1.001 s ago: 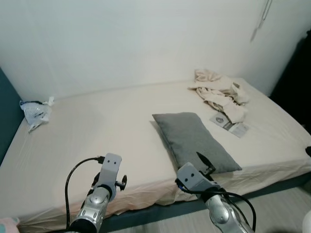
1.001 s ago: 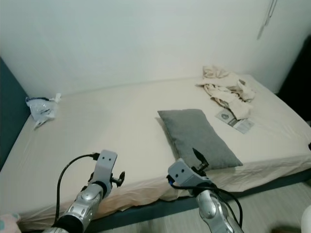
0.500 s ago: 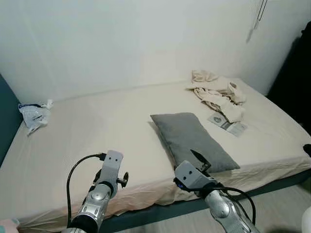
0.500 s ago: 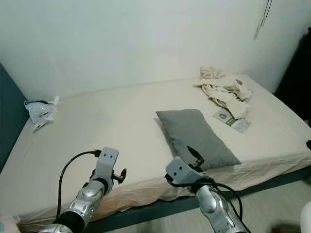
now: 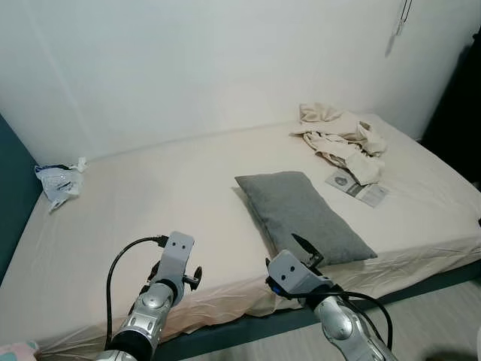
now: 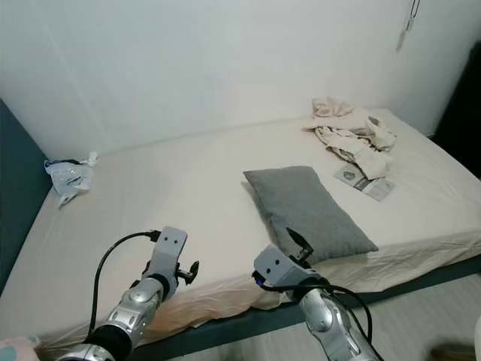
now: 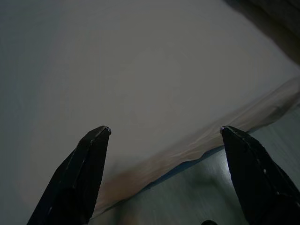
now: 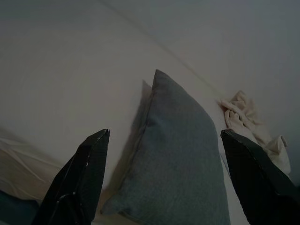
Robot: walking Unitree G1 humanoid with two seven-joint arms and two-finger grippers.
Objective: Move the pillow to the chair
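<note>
Lying just ahead of rt tool (image 8: 161, 178): pillow (image 5: 302, 216).

Wide bed (image 5: 165, 203) under a cream sheet, spanning the middle of the frame, wrinkled along the near edge over a dark base. Grey pillow (image 5: 304, 214) lying flat right of centre, angled toward the lower right. Heap of crumpled cream clothes (image 5: 342, 139) at upper right near the wall. Small printed packet (image 5: 358, 188) just below the clothes, between them and the pillow. Crinkled plastic bag (image 5: 60, 180) at far left.
</note>
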